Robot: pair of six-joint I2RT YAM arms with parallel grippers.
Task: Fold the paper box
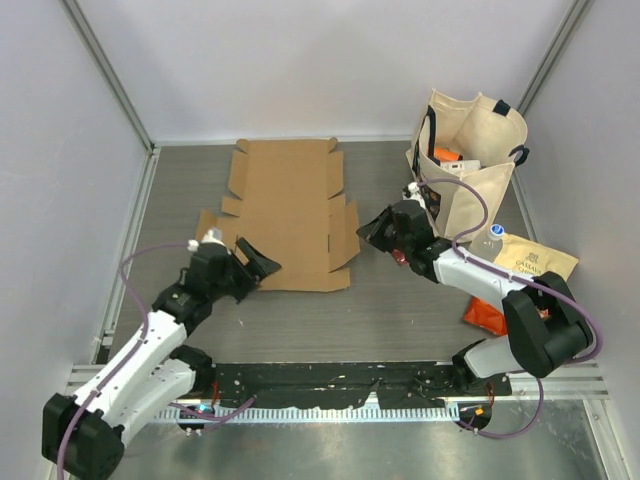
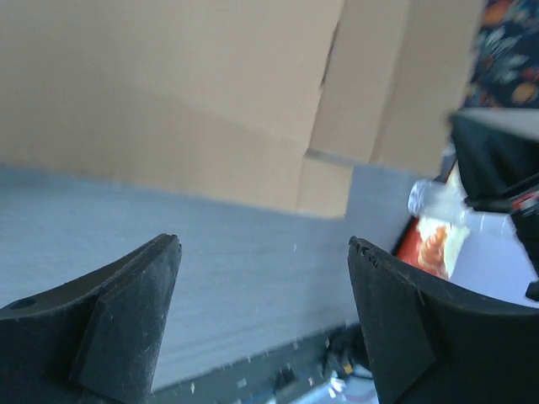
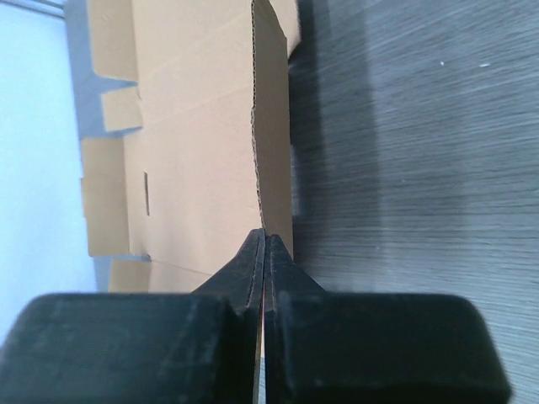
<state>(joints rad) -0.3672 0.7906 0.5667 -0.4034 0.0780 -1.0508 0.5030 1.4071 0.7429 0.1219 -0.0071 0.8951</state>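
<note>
Top view: the paper box (image 1: 288, 215) lies unfolded in the middle of the tabletop (image 1: 400, 300), a flat brown sheet with flaps all round. The left hand (image 1: 255, 262) sits at its near-left corner and the right hand (image 1: 375, 232) at a right-side flap, one on each side, probably so that opposite walls can be raised together. A cream tote bag (image 1: 470, 160) stands far right, well clear of the sheet.

Left wrist view: the left hand (image 2: 263, 252) is spread wide with nothing between its fingers (image 2: 135, 303). The paper box (image 2: 168, 93) lies just ahead, its near edge beyond the fingertips and not touched.

Right wrist view: the right hand (image 3: 264, 244) has its fingers pressed tight together. The corrugated edge of a paper box (image 3: 202, 126) flap runs straight into the tips and seems nipped there, tilted up off the tabletop, likely to start that side's fold
</note>
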